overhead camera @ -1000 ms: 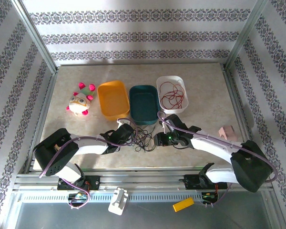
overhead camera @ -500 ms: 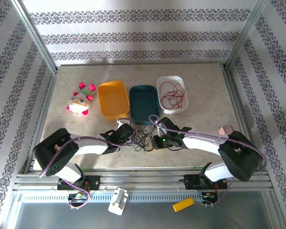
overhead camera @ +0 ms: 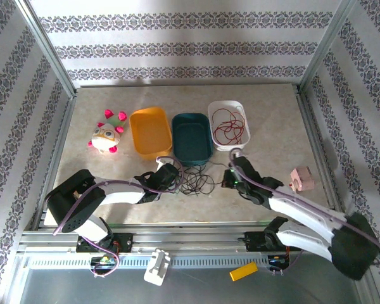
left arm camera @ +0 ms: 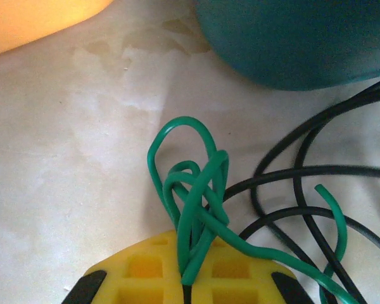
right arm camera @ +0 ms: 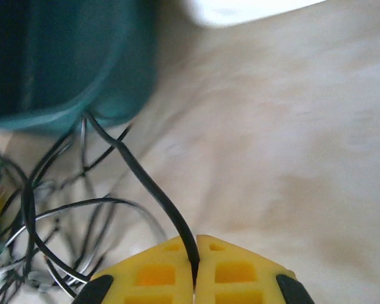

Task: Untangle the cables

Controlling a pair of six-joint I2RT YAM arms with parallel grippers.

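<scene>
The right gripper (right arm camera: 195,258) had swung rightward pinching a black cable (right arm camera: 145,183), the left gripper (left arm camera: 185,282) pinching the green cable (left arm camera: 191,190) ahead; further pulling risked tightening knots.

Your left gripper (overhead camera: 171,177) and right gripper (overhead camera: 230,178) flank a loose tangle of thin dark cables (overhead camera: 196,182) near the front of the pale marbled table (overhead camera: 272,120), one at each edge of the bundle. Behind the tangle you see three plastic trays in a row: an orange-yellow tray (overhead camera: 150,132), a teal tray (overhead camera: 191,138) and a white tray (overhead camera: 216,109) holding coils of thin red wire (overhead camera: 228,126). A pale plush toy with pink and green spikes (overhead camera: 106,136) sits at left. A small pink block (overhead camera: 302,178) lies beside your right arm.
</scene>
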